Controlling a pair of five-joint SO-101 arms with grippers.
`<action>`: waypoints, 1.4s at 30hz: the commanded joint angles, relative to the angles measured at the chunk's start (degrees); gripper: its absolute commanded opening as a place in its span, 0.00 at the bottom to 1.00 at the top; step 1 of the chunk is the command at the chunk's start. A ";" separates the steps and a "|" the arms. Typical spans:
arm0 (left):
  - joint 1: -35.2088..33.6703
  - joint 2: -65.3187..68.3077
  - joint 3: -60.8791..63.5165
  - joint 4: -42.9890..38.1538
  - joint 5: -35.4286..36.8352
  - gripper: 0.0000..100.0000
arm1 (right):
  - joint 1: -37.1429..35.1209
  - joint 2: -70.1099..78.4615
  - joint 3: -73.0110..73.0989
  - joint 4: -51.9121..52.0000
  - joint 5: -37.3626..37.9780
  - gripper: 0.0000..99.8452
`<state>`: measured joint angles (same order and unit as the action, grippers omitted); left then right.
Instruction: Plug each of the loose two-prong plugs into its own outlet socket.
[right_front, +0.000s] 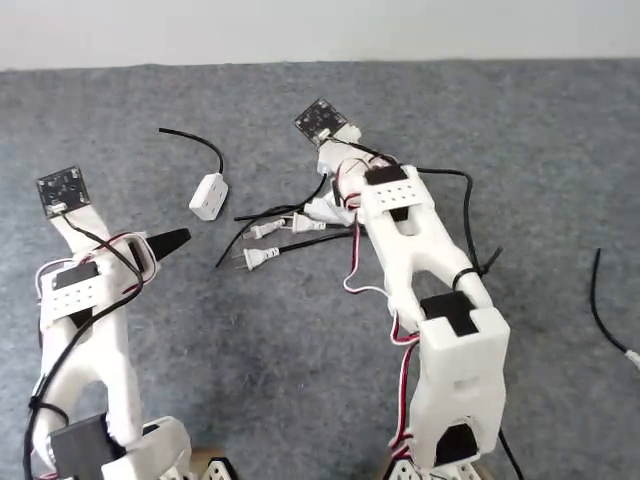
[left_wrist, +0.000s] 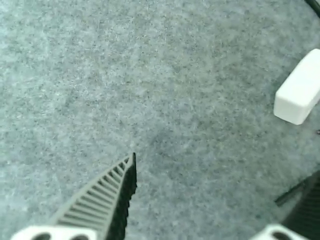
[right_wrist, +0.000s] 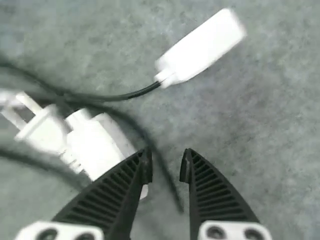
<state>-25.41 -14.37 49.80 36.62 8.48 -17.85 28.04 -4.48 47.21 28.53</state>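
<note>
Now my left tool (left_wrist: 225, 170) hangs wide open over the bare grey bench (right_front: 300, 350). The white outlet socket (right_front: 208, 195) lies near it, with a black cord attached. Further right, the loose white two-prong plugs (right_front: 262, 258) lie close together among black cords. My right tool (right_wrist: 166, 165) sits over them, narrowly parted, with a thin cord (right_wrist: 167, 187) crossing the gap and one plug (right_wrist: 45, 130) just beside it.
</note>
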 joint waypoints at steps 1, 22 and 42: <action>0.35 -2.11 -0.13 -1.49 -0.62 0.47 | -4.18 -2.07 0.00 8.22 0.70 0.12; 0.35 -2.11 -0.13 -1.58 -0.62 0.47 | -7.69 -15.60 5.19 16.22 -1.67 0.12; 0.35 -2.02 -0.13 -1.67 -0.70 0.47 | -4.53 -14.81 13.10 -1.71 8.35 0.32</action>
<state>-25.41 -14.37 49.80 36.62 8.31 -21.80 11.96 15.56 41.41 35.21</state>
